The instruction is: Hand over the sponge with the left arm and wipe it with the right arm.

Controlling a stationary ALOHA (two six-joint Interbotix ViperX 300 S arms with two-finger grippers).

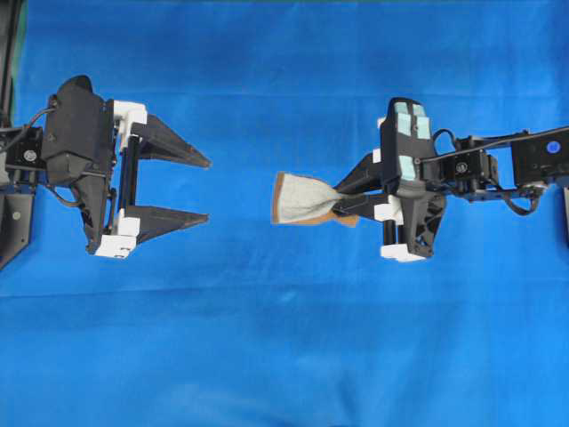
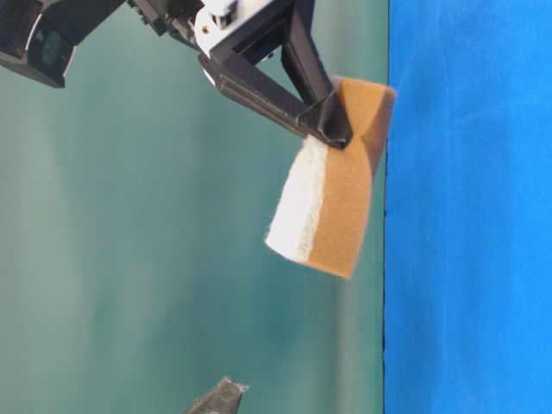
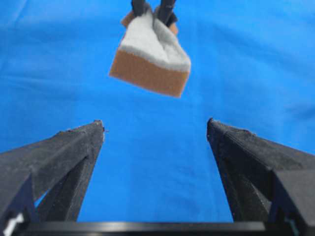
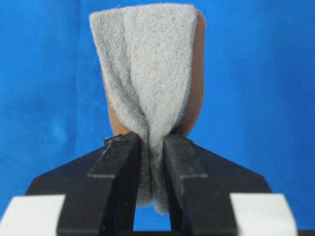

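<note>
Sponge point(image 1: 300, 199) pinched in R arm point(image 1: 411, 178) jaws, L arm point(image 1: 84, 160) jaws spread, well apart

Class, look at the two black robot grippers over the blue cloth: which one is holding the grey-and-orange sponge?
The right gripper, with pale teal patches on its body, pinches the grey-topped, orange-backed sponge at one end. The plain black left gripper stands wide open, empty, apart from it.
</note>
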